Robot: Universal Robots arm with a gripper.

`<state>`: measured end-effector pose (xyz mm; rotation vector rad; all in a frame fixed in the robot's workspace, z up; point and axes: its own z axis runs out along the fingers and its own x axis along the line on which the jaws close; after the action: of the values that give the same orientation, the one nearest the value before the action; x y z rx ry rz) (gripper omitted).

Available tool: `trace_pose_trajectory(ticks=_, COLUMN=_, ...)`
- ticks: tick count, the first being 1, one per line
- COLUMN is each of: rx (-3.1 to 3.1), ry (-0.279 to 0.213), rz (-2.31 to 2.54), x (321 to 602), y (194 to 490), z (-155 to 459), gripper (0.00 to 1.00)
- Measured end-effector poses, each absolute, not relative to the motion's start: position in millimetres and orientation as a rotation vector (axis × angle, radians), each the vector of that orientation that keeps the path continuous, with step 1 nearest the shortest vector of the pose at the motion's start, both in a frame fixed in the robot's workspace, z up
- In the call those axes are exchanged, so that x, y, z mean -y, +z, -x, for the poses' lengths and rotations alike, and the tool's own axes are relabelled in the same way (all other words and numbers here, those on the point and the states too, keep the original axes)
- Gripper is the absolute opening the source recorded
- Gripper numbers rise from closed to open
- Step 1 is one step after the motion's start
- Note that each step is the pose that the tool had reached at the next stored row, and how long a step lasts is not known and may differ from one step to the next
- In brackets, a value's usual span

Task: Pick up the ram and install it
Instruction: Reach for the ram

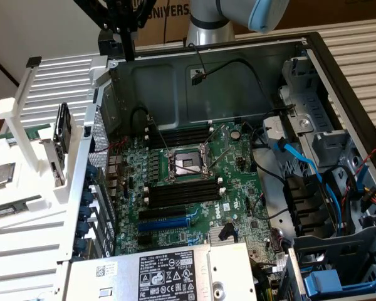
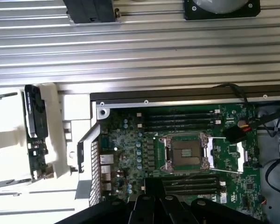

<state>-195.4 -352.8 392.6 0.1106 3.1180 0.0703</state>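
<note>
"UNIVERS" on cardboard box [image 1: 174, 17]; "DELL" on power-supply label [image 1: 170, 277].

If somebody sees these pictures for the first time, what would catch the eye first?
The open computer case with its green motherboard sits in the middle, the metal processor socket lying between black memory slots. The black gripper hangs shut above the case's far wall, toward the exterior view's left.
</note>
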Motion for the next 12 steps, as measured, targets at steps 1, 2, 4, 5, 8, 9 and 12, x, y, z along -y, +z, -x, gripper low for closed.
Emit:
trace_pose_trajectory(ticks=1, rx=-3.118, ry=0.070, rz=-0.110, x=352, y=393, z=200, gripper=0.11)
trace_pose_trajectory(ticks=2, rx=-3.118, ry=0.070, rz=-0.110, x=350, y=393, z=209, gripper=0.11)
trace_pose_trajectory(ticks=4, rx=-3.118, ry=0.070, rz=-0.110, x=349, y=393, z=219, gripper=0.11)
trace_pose_trajectory(ticks=5, rx=-3.118, ry=0.070, rz=-0.110, x=349, y=393, z=223, gripper=0.11)
trace_pose_trajectory(ticks=8, rx=-3.119, ry=0.070, rz=-0.110, x=348, y=393, z=237, gripper=0.11)
trace_pose_trajectory(ticks=9, rx=-3.121, ry=0.070, rz=-0.110, x=348, y=393, z=241, gripper=0.11)
trace_pose_trajectory(ticks=12, rx=-3.132, ry=0.071, rz=-0.111, x=347, y=393, z=253, gripper=0.11)
